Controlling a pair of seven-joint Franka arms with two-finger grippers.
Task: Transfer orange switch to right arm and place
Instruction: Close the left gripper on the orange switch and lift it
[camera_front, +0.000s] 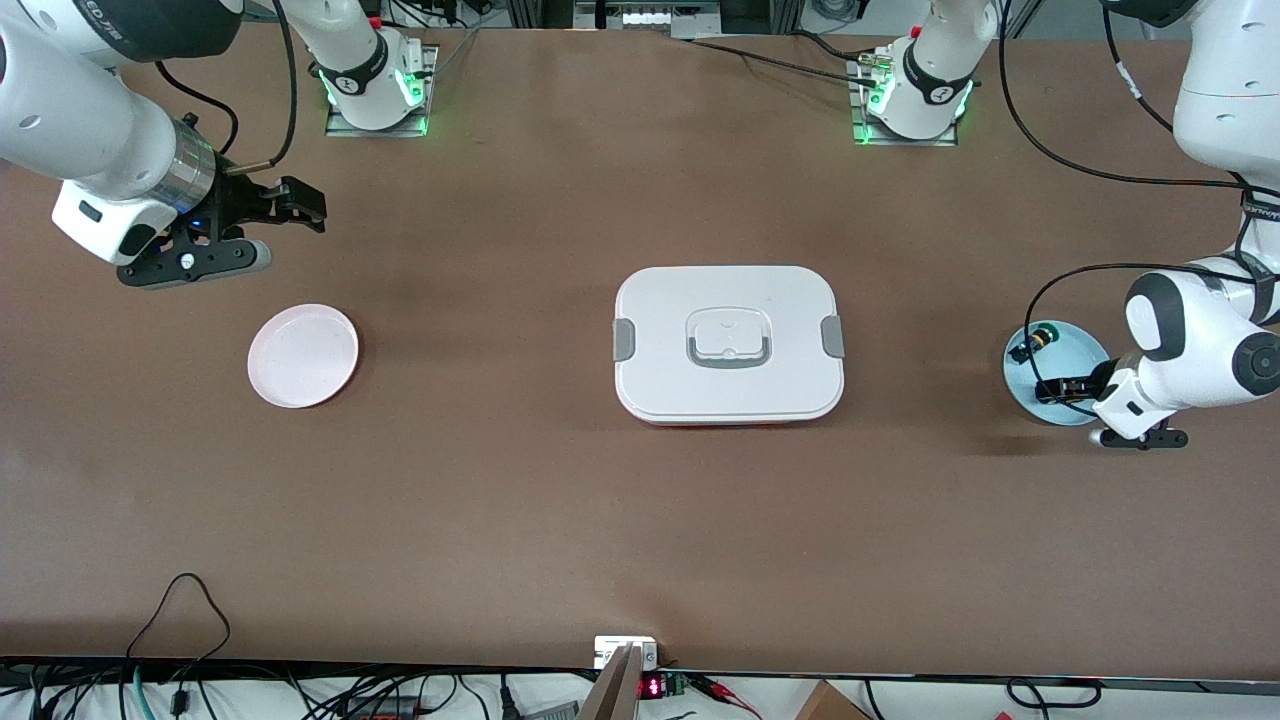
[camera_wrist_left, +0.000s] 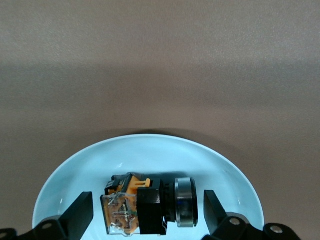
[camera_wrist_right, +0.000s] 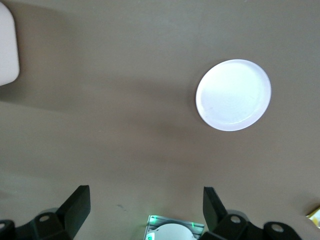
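Left gripper (camera_wrist_left: 145, 212), fingers spread wide, straddles the orange switch (camera_wrist_left: 150, 205) lying on its side in the blue dish (camera_front: 1080, 345) at the left arm's table end. Right gripper (camera_front: 262, 222) waits wide open above bare table, farther from the camera than the pink plate (camera_front: 303, 356).

Matt brown table (camera_front: 520, 480), glossy plastic blue dish (camera_wrist_left: 150, 155), smooth white plastic box (camera_front: 728, 345)

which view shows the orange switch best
The left wrist view: the orange switch lies on its side in the blue dish, between the open fingers of the left gripper. The front view shows it only small, beside that gripper's fingers. The right wrist view shows none of it.
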